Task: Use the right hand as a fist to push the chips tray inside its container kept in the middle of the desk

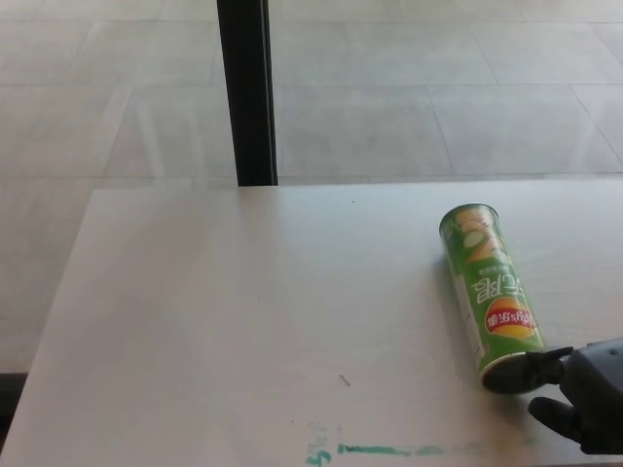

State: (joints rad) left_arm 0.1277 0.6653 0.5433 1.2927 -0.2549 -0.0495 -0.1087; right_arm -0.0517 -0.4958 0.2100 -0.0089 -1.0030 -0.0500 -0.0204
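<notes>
A green chips can [492,289] lies on its side on the white desk [253,311], its closed end pointing away and its near mouth toward me. My right hand [584,394] comes in at the bottom right corner, fingers apart. One black finger [526,371] presses against the can's near mouth and covers its right part. The tray inside the can cannot be seen. My left hand does not show.
A black vertical post [247,92] stands beyond the desk's far edge, with tiled floor behind it. A green marker smear [384,449] runs along the desk's near edge. A tiny dark speck [344,380] lies near the middle.
</notes>
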